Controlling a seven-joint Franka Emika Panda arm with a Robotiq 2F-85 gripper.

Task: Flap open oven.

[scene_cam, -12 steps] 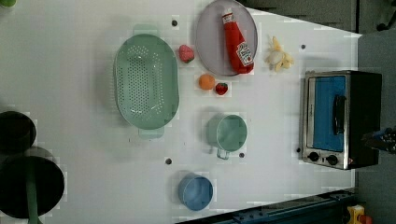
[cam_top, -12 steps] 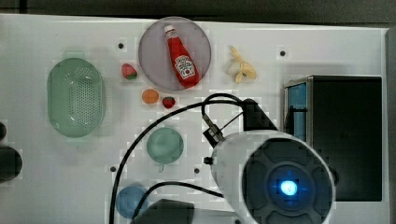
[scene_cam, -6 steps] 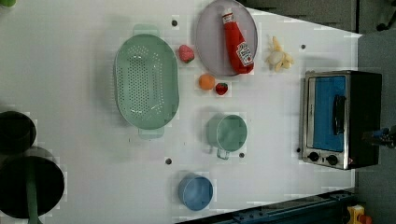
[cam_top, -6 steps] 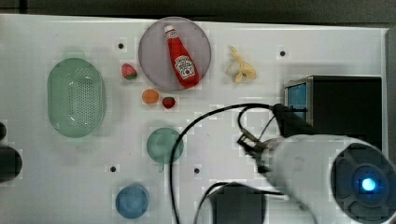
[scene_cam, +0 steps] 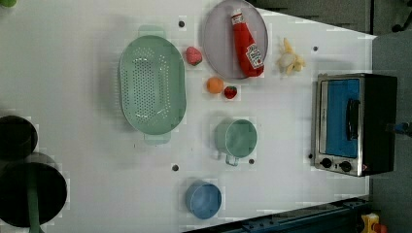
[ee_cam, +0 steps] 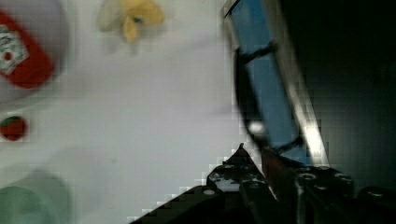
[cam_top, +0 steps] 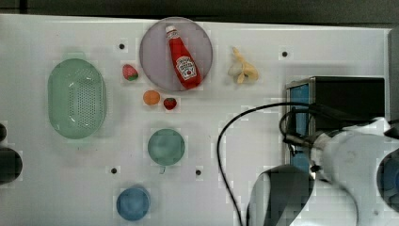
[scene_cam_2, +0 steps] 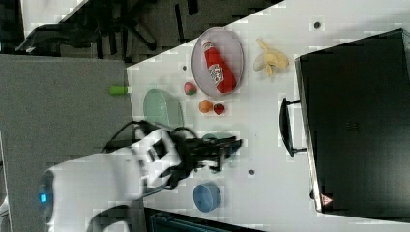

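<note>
Top view, left to right: green colander (cam_top: 76, 98), ketchup bottle (cam_top: 182, 61) lying on the grey plate (cam_top: 155, 52), then the oven (cam_top: 353, 94) at the worktop's (cam_top: 263, 94) right end. I read its door as closed. In the right view, my hand (scene_cam_2: 232, 145) sits left of the bar handle (scene_cam_2: 285, 128), not touching it. Its fingers are narrowly parted and grip nothing.

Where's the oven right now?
The oven stands at the left view's right edge of the white table, just below the banana, door shut.
</note>
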